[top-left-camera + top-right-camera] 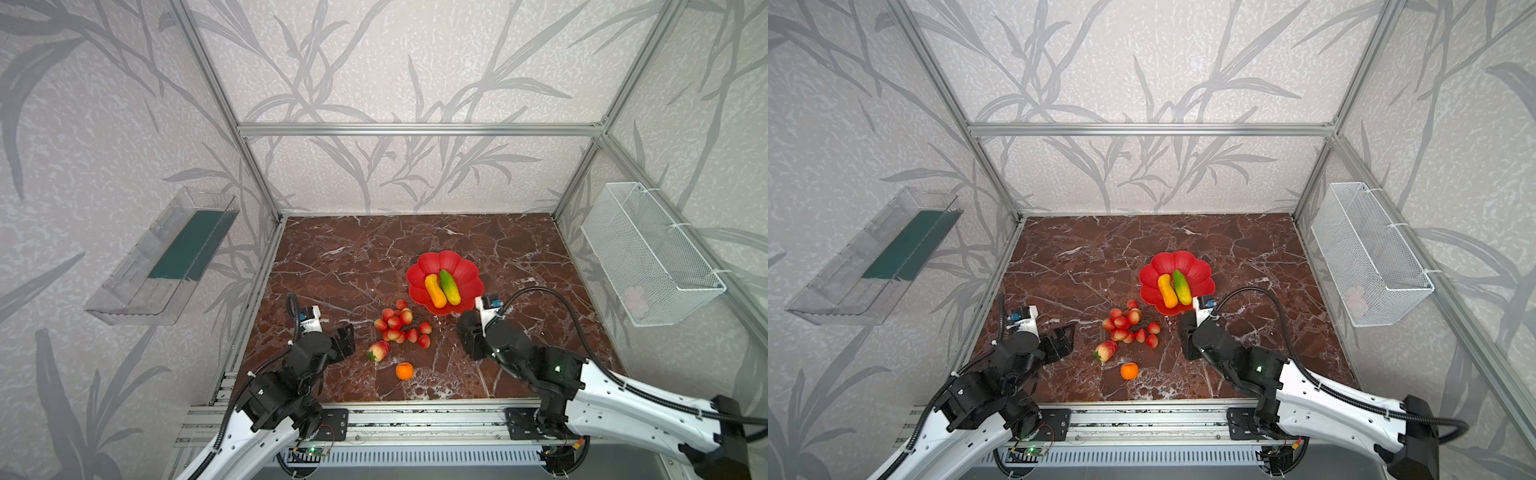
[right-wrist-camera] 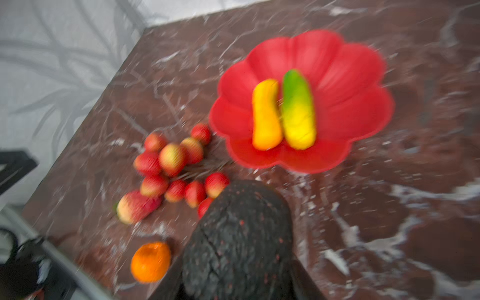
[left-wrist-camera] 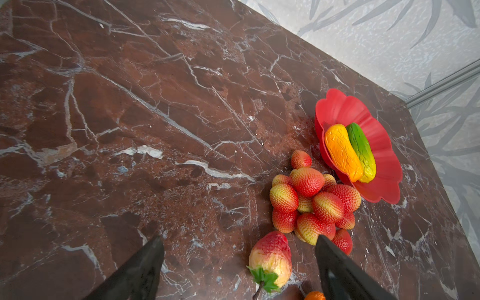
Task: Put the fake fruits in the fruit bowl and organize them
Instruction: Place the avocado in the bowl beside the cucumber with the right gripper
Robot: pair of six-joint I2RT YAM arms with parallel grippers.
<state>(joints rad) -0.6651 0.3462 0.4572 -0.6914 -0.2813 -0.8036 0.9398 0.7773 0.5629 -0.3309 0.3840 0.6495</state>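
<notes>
Both arms are of one build. The left arm (image 1: pixel 257 444) and right arm (image 1: pixel 615 409) have white shell links nearest the base, with small dark screw holes along the sides, and black joint housings and wrist sections beyond. A black corrugated cable conduit (image 1: pixel 537 289) runs along each arm, secured by white ties. A white camera block (image 1: pixel 487 306) with a blue patch sits at each wrist. The right arm shows a green indicator light (image 1: pixel 557 368). The left gripper (image 3: pixel 239 238) has plain black fingers (image 3: pixel 342 272) that taper to points.

The dark avocado (image 2: pixel 239 241) looms; yellow oblong (image 2: pixel 266 114) and green-yellow oblong (image 2: pixel 298 109) lie in fruit bowl (image 2: pixel 350 78).
</notes>
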